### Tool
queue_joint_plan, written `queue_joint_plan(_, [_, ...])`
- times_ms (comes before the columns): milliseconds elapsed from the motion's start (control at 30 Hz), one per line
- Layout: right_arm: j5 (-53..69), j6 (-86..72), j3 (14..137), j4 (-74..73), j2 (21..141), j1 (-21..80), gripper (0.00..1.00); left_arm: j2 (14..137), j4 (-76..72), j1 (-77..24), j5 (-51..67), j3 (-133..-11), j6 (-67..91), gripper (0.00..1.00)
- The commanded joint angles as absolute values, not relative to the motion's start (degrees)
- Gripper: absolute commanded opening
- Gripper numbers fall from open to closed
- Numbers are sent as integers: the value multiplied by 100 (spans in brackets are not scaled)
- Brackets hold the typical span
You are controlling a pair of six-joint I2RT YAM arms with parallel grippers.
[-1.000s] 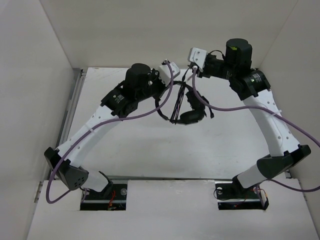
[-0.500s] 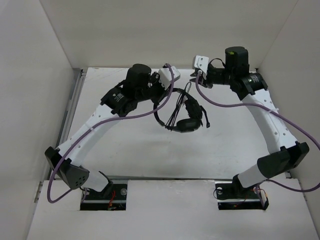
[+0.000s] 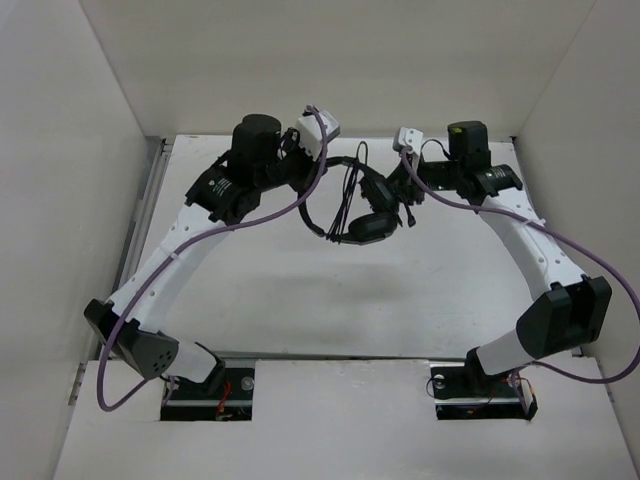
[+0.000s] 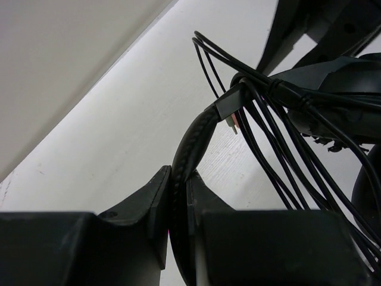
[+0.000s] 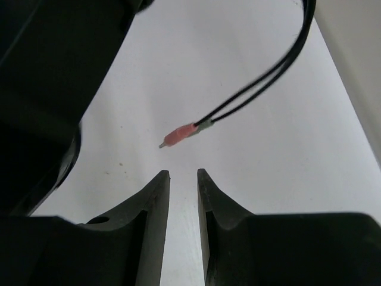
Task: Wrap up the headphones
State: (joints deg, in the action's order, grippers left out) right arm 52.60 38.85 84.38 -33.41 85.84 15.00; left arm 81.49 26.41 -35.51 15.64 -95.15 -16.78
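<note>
Left wrist, left claw (image 4: 177, 179) gripping headphones (image 4: 199, 132), padded curved matte-black band

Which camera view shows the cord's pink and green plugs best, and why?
The right wrist view: the plugs hang clear against the table, beyond the right gripper's parted fingertips. The left wrist view gives perhaps a pink sliver by the headband; from the top they are too small to find.

headband (image 4: 196, 134) middle held in left end effector (image 4: 178, 174), cord (image 5: 250, 92) cut by top edge, plugs (image 5: 184, 134) blurred
</note>
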Motion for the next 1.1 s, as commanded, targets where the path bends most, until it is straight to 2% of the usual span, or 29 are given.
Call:
queue_joint_plan(0, [5801, 3253, 8131, -2533, 8139, 1209, 31, 7849, 1961, -3415, 1670, -9239, -1319, 0])
queue_joint_plan(267, [5757, 2532, 6954, -1399, 7182, 532, 35, 7875, 1117, -3318, 1407, -7982, -915, 0])
queue_joint_plan(533, [4914, 1048, 5767, 411, 6329, 357, 36, 8445, -148, -3169, 458, -7049, -457, 1])
queue_joint_plan(733, [4869, 106, 5467, 1291, 6117, -162, 39, 9219, -589, -3045, 193, -7075, -71, 1])
queue_joint_plan(1067, [4930, -35, 5300, 1362, 5915, -461, 40, 10668, -765, -2931, 150, -8023, 202, 1])
